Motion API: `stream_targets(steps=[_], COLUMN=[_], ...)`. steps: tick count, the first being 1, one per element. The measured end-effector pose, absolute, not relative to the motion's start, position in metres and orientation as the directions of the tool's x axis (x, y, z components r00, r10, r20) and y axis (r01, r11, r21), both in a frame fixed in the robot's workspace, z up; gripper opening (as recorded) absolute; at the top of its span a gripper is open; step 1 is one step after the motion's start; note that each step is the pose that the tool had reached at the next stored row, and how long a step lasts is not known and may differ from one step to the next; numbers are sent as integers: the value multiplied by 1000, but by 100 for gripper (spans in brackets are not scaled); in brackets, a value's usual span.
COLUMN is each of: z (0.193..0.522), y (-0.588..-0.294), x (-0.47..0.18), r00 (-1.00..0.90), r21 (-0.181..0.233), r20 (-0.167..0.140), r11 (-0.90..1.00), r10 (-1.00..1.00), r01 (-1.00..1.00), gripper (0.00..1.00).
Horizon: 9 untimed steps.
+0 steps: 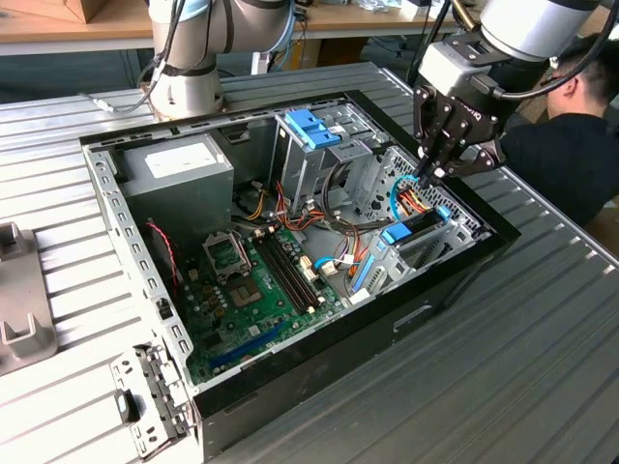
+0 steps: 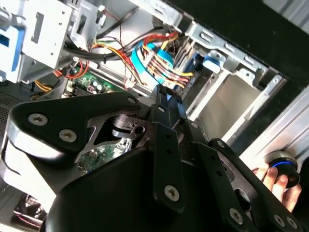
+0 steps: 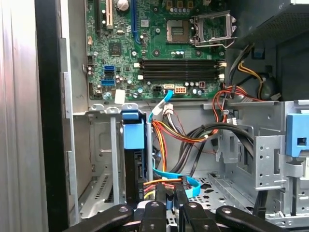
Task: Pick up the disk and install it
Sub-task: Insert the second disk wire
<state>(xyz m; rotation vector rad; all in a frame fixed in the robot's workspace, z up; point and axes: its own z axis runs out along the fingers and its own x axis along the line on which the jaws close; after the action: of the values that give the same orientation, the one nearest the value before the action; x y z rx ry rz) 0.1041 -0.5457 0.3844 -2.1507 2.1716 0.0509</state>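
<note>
gripper (image 1: 437,174) is hanging over the drive bay with fingers pinched closed on the drive's cables, and the disk (image 3: 133,164) is sitting edge-up in the bay, so install's looking basically done

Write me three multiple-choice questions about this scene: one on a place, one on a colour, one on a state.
1. The gripper hangs over: A the power supply; B the drive bay; C the table.
2. The latch atop the drive cage is: A red; B blue; C yellow.
3. The computer case is: A closed; B open; C upside down.
Key: B, it sits just above the bay's cables; B, blue plastic in the exterior view; B, the motherboard lies exposed.
</note>
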Motion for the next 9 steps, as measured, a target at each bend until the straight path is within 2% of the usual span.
stream_targets(steps=[9], z=[383], y=[-546], x=[115], r00=[-8], r21=[-34], r20=[-83], r11=[11], r10=[-997], r01=[-999], gripper=[22])
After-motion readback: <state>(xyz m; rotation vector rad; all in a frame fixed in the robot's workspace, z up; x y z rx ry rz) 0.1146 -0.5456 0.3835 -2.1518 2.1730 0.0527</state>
